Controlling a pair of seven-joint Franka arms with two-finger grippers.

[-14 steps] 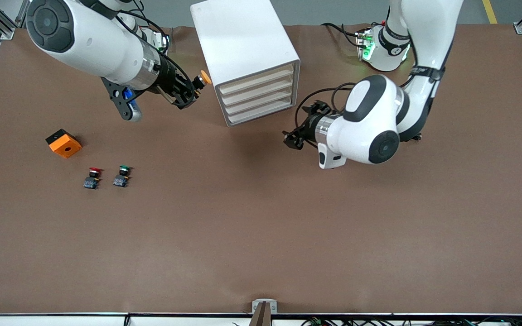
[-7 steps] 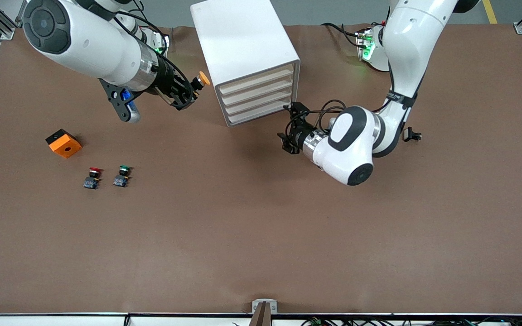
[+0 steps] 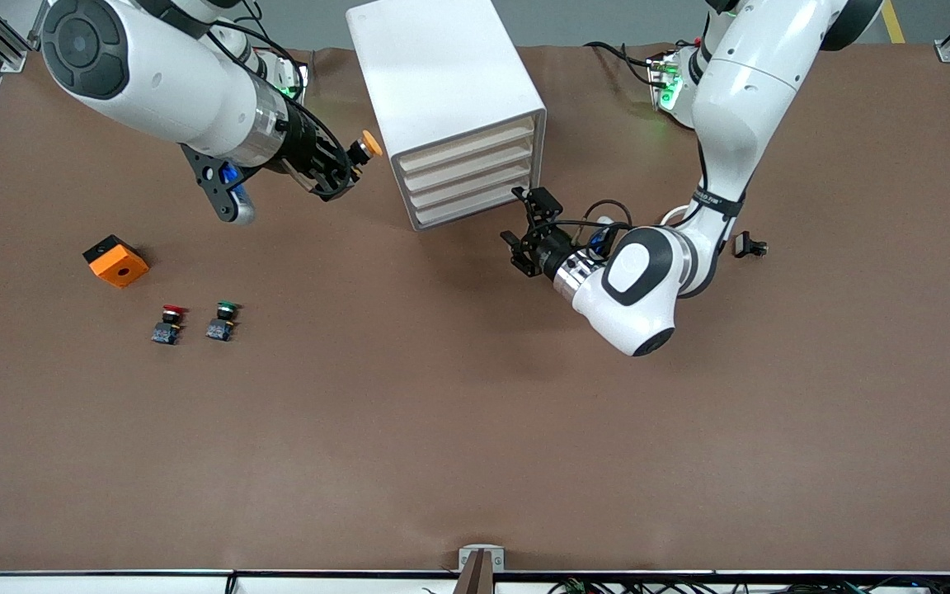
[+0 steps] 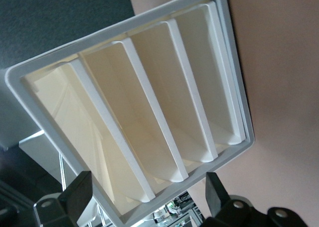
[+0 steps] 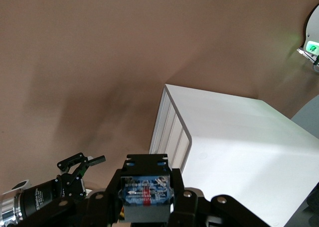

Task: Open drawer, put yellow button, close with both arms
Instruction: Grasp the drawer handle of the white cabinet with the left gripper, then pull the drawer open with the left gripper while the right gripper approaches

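While the drawer (image 3: 467,145) sits shut as the top one of four in the cabinet (image 3: 442,74), the left tool (image 3: 529,231) is held low before the cabinet's front with its fingers spread wide and empty, so the drawer lies up and straight ahead of it, its long edge running across the tool's line of reach. The yellow button (image 3: 368,144) is gripped in the closed right tool (image 3: 341,173), over the tabletop (image 3: 475,429) beside the cabinet toward the right arm's end. By this layout the left arm is judged the nearer one for pulling the drawer.
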